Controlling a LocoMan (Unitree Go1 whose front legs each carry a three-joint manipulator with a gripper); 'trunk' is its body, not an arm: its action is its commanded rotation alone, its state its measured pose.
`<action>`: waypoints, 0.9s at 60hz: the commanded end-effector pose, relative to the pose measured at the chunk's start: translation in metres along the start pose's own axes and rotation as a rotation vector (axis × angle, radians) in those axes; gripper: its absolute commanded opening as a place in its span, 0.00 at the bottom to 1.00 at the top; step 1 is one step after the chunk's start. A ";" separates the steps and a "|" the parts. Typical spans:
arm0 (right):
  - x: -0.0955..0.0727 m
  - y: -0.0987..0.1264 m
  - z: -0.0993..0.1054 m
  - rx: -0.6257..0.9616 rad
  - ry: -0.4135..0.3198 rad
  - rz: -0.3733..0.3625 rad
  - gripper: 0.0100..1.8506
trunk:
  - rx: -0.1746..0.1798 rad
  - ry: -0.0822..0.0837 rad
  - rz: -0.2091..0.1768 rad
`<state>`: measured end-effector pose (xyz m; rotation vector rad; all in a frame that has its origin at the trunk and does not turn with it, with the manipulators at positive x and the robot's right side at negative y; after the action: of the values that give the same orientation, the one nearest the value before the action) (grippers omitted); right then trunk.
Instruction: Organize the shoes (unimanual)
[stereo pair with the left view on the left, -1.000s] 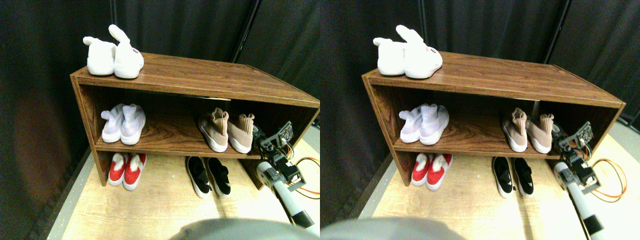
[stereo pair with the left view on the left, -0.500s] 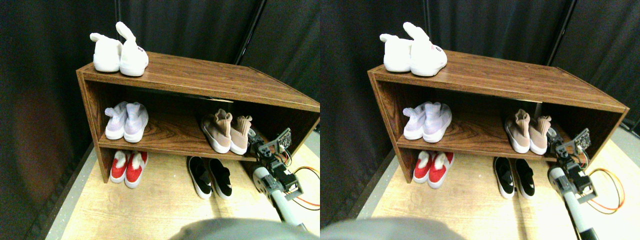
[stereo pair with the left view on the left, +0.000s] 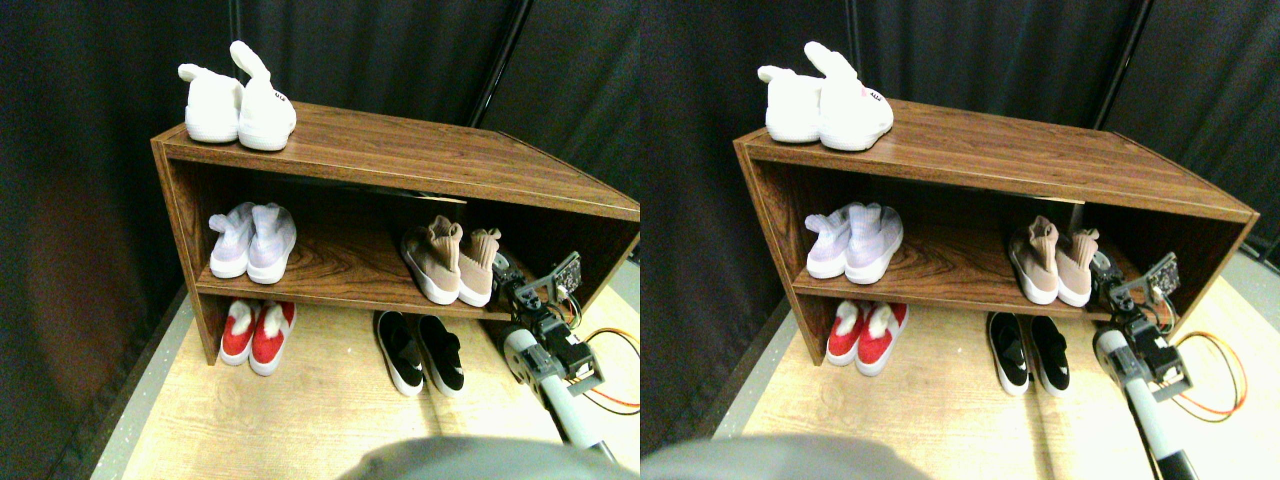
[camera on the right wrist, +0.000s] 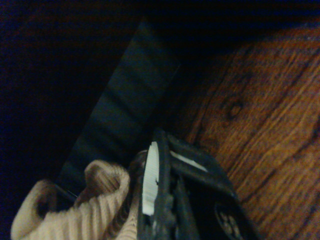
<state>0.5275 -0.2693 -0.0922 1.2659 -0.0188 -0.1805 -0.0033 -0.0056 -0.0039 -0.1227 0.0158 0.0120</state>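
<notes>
Right hand (stereo pair with the left view on the left: 512, 283) sits on the middle shelf (stereo pair with the left view on the left: 340, 262), touching the tan shoes (stereo pair with the left view on the left: 450, 262) at their 3 o'clock side; its knit collar (camera on the right wrist: 95, 200) lies against the jaw. Grip width: cannot tell.

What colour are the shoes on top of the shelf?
White shoes, seen best in the stereo pair view.
</notes>
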 end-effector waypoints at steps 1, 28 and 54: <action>0.001 0.002 0.006 -0.032 -0.031 0.006 0.03 | -0.022 0.015 0.004; -0.016 0.016 0.039 -0.060 -0.072 0.102 0.03 | 0.011 0.010 -0.051; -0.078 0.033 0.048 -0.103 -0.007 0.282 0.03 | 0.015 0.012 -0.058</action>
<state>0.4592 -0.2977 -0.0472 1.1183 -0.1653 0.0176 -0.0001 -0.0063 -0.0055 -0.0816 0.0265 -0.0385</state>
